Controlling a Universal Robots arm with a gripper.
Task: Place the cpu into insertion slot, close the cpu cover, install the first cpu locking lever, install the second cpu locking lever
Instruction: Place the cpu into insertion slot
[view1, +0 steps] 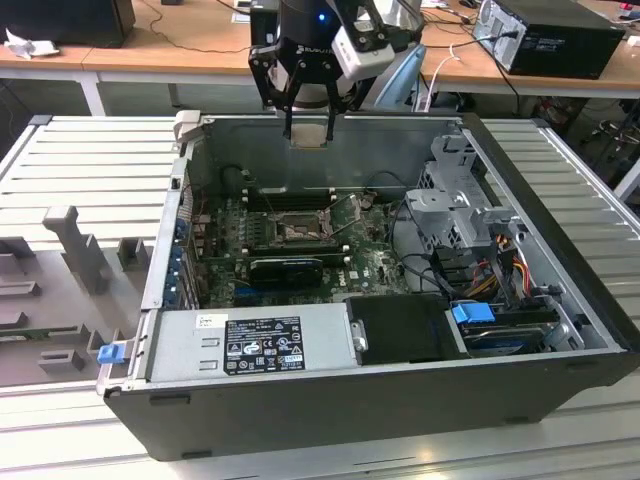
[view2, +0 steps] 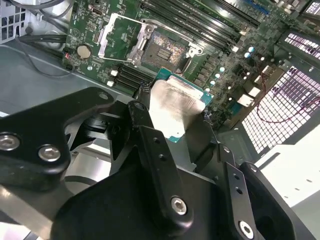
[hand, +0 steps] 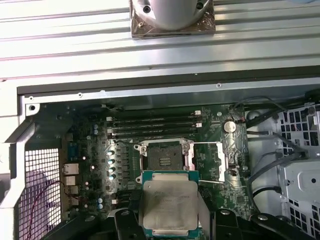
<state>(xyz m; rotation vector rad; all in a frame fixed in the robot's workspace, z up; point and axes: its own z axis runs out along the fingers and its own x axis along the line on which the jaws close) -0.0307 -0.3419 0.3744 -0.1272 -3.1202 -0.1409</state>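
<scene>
Above the open computer case's far wall, my gripper (view1: 309, 127) is shut on the cpu (view1: 309, 139). In both wrist views the cpu (hand: 169, 202) (view2: 175, 107) shows its silver-grey metal top with a green rim, clamped edge to edge between the black fingers (view2: 150, 145). The insertion slot (hand: 164, 156) (view2: 161, 50) (view1: 300, 232) lies bare in the green motherboard below. The cpu cover (hand: 207, 160) (view2: 114, 35) is swung open and stands tilted up beside the slot. Thin wire levers (view2: 192, 47) stand raised by the slot.
Long black memory slots (hand: 155, 125) run beside the socket. A black card (view1: 285, 268), a grey power supply (view1: 250, 340), and a drive cage (view1: 460, 210) with cables crowd the case. A grey fixture tray (view1: 60, 290) lies at the exterior view's left.
</scene>
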